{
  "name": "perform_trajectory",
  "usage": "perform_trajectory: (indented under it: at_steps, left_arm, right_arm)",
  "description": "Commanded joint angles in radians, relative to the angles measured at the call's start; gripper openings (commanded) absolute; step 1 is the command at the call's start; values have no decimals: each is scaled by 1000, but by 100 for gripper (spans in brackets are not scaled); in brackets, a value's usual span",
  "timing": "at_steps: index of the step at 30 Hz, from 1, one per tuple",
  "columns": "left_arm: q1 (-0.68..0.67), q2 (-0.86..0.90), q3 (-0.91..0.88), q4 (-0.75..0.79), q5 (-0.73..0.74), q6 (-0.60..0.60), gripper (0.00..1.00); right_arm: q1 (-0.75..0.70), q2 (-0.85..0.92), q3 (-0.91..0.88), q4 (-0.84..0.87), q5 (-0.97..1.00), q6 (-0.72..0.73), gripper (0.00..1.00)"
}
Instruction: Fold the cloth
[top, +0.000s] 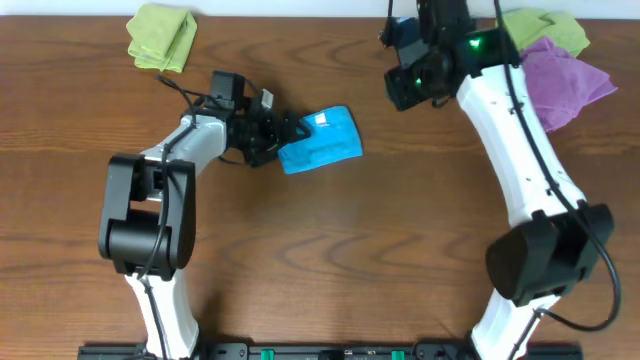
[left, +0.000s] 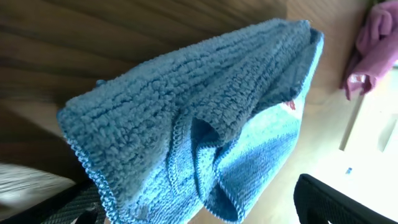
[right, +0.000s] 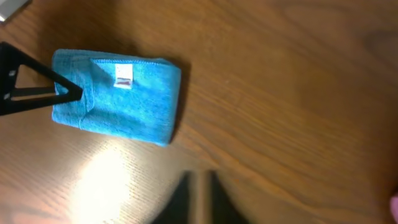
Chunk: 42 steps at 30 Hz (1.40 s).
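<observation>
Left wrist view: left jaws spread around the cloth (left: 205, 112); right wrist view: its white tag (right: 124, 77), right jaws slightly apart

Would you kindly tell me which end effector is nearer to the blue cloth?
Left. The left end effector sits right at the blue cloth, overlapping its edge. The right end effector hangs well apart from it, off toward the far right.

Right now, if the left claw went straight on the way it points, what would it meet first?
The cloth: the left claw points at it from its near edge, and it fills that wrist view. Whether they touch is unclear.
</observation>
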Motion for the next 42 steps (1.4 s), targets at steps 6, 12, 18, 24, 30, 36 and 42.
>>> perform_trajectory:
  at_steps: [6, 12, 18, 24, 30, 36, 42]
  left_arm:
    - [-16, 64, -11, -4, -6, -14, 95]
    - [-16, 64, -11, -5, -6, -14, 95]
    - [-16, 64, -11, -5, -5, -15, 95]
    - [-16, 64, -11, -5, -5, -15, 95]
    - [-16, 64, -11, -5, -1, -15, 95]
    - [-17, 64, -11, -5, -1, -15, 95]
    - [-17, 64, -11, -5, -3, -14, 95]
  right_arm:
    - [7, 177, -112, 116, -20, 35, 1]
    - [31, 271, -112, 159, -19, 42, 1]
    - [44, 318, -112, 206, -19, 43, 1]
    - [47, 346, -112, 257, -19, 69, 1]
    - [57, 351, -112, 296, -19, 89, 1]
    - [94, 352, -112, 311, -19, 87, 1]
    - [142, 352, -112, 322, -16, 87, 1]
